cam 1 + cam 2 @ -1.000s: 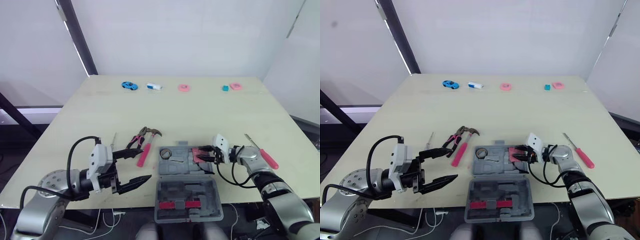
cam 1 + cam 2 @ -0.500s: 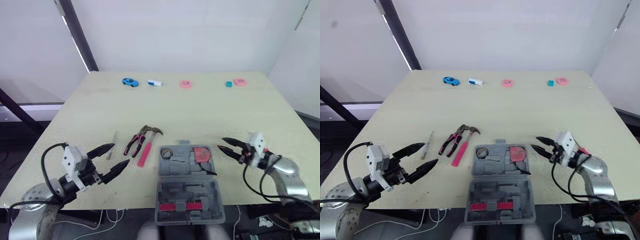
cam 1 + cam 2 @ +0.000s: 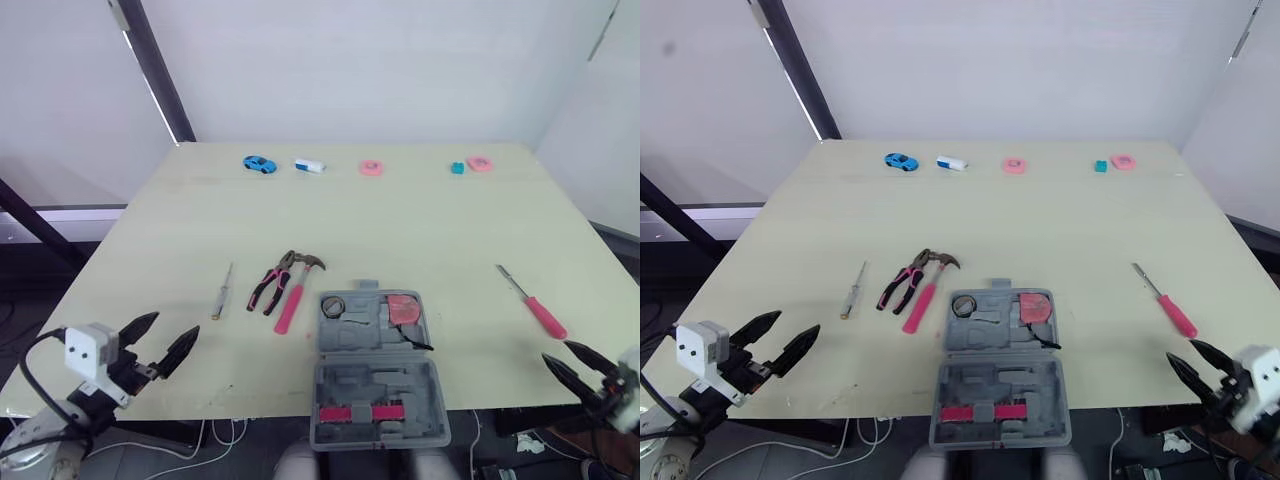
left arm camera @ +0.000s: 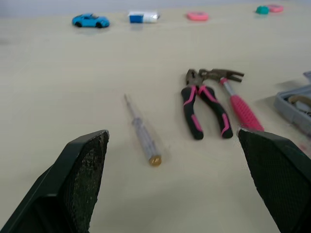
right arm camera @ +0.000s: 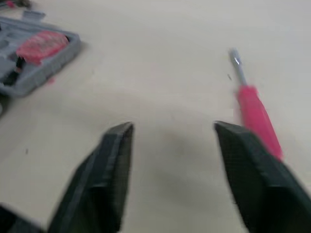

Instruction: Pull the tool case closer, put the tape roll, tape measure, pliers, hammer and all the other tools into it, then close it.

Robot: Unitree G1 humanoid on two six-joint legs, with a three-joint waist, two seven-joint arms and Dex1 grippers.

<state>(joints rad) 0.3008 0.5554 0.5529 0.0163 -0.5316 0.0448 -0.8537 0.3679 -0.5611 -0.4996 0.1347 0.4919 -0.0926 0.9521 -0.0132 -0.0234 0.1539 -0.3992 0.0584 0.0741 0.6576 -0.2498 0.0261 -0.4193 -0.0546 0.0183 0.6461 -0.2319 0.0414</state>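
Observation:
The grey tool case (image 3: 376,378) lies open at the table's front middle. In its far half sit a tape roll (image 3: 332,305) and a red tape measure (image 3: 404,309). Left of the case lie pink-handled pliers (image 3: 270,283), a pink-handled hammer (image 3: 294,296) and a small clear screwdriver (image 3: 222,292). A pink screwdriver (image 3: 535,305) lies to the right. My left gripper (image 3: 176,324) is open over the front left edge, well short of the small screwdriver (image 4: 143,133). My right gripper (image 3: 558,354) is open at the front right edge, just short of the pink screwdriver (image 5: 255,114).
Along the far edge stand a blue toy car (image 3: 259,164), a white and blue piece (image 3: 308,167), a pink ring (image 3: 370,168), a teal block (image 3: 457,168) and a pink piece (image 3: 480,163). Bare tabletop lies between them and the tools.
Both arms have drawn back to the front table edge. The right gripper left the tape measure in the case and moved away right. The left gripper moved away left.

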